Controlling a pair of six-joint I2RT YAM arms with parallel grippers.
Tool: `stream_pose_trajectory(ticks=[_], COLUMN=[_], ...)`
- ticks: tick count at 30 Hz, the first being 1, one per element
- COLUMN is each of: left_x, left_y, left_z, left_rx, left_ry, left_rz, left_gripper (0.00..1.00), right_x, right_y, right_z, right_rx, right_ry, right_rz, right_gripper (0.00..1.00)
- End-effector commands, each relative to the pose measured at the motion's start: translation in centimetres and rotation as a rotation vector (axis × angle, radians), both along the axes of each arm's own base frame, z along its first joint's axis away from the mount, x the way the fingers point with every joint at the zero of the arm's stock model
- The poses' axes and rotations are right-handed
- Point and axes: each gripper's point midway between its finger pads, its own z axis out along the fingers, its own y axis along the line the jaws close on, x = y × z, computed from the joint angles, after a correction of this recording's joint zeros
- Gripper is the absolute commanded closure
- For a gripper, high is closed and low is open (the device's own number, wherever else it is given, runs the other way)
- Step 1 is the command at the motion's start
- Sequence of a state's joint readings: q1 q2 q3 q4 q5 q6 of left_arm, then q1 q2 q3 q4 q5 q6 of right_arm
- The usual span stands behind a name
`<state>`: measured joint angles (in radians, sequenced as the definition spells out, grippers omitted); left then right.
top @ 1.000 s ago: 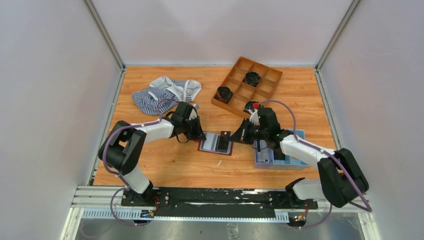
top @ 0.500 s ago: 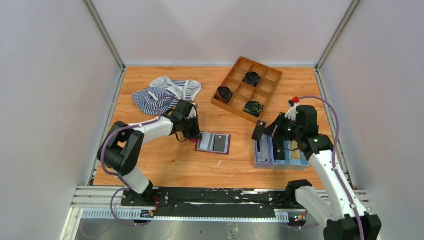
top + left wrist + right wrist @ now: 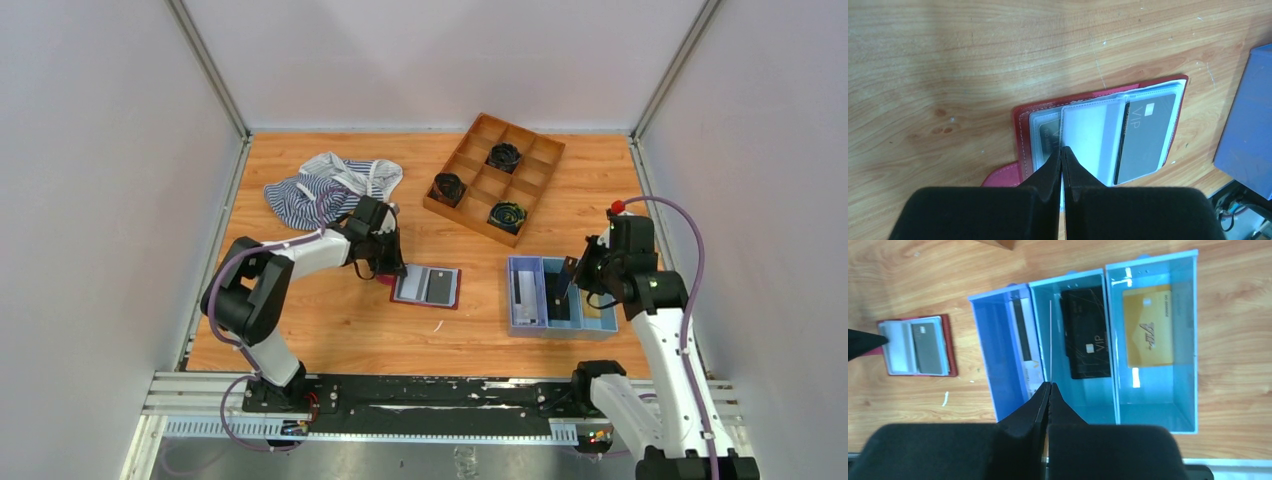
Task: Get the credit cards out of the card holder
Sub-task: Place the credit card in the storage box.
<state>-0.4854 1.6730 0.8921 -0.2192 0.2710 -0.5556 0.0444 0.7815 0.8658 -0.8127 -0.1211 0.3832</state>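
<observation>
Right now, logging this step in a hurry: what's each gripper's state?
Left gripper: shut, tips resting on the open card holder.
Right gripper: shut on a credit card, held edge-on over the blue tray.

Card holder [image 3: 429, 286] left of tray [image 3: 560, 331]; divided box [image 3: 478, 183] behind them; cloth [image 3: 330, 185] at far left.

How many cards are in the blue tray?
At least 4: a pale card leans in the left compartment, two overlapping black cards lie in the middle, a gold card in the right. The right hand holds another card edge-on above the tray.
</observation>
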Motion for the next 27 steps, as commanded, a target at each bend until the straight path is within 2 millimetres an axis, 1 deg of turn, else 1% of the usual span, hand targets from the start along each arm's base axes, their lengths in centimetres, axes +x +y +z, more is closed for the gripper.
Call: stream_pose_trajectory(ticks=[1,6,9,16,17,20,23,25,26,27], left_x=[0.2,0.4,0.3,0.1,0.1,0.0,0.2,0.2,0.3,0.3], left_y=[0.1,-0.1,-0.1,0.1,0.1,0.0,0.0,0.0,0.0,0.0], left_z=[-1.0,-1.0,-1.1,-1.2,-1.2,-1.2,-1.1,-1.0,-1.0,-0.9], left_rx=[0.015,0.011,0.011,0.012,0.012,0.011,0.014,0.016,0.016,0.015], left_ry=[0.022,0.021,0.024,0.027,0.028,0.032,0.028,0.027,0.027,0.026], left_rz=[-0.011,-0.012,-0.013,-0.004,-0.005,-0.008,-0.008,-0.008,-0.008,-0.007], left_gripper=[1.0,1.0,1.0,1.0,1.0,1.0,1.0,1.0,1.0,1.0], right_x=[-1.2,-0.2,0.7,2.2,2.5,3.3,3.4,3.3,3.2,3.1], right_y=[-1.9,-1.5,-1.4,0.4,0.4,0.0,-0.3,-1.0,-1.4,-1.8], right_z=[-1.2,-2.2,-2.9,-5.9,-6.5,-7.4,-8.3,-8.6,-8.6,-8.5], right_rx=[-0.096,-0.085,-0.084,-0.01,-0.011,-0.037,-0.052,-0.079,-0.095,-0.108], right_ry=[0.083,0.118,0.132,0.226,0.236,0.255,0.294,0.318,0.328,0.33], right_rz=[-0.028,-0.008,0.005,0.08,0.079,0.082,0.076,0.04,0.018,0.003], right_gripper=[1.0,1.0,1.0,1.0,1.0,1.0,1.0,1.0,0.77,0.61])
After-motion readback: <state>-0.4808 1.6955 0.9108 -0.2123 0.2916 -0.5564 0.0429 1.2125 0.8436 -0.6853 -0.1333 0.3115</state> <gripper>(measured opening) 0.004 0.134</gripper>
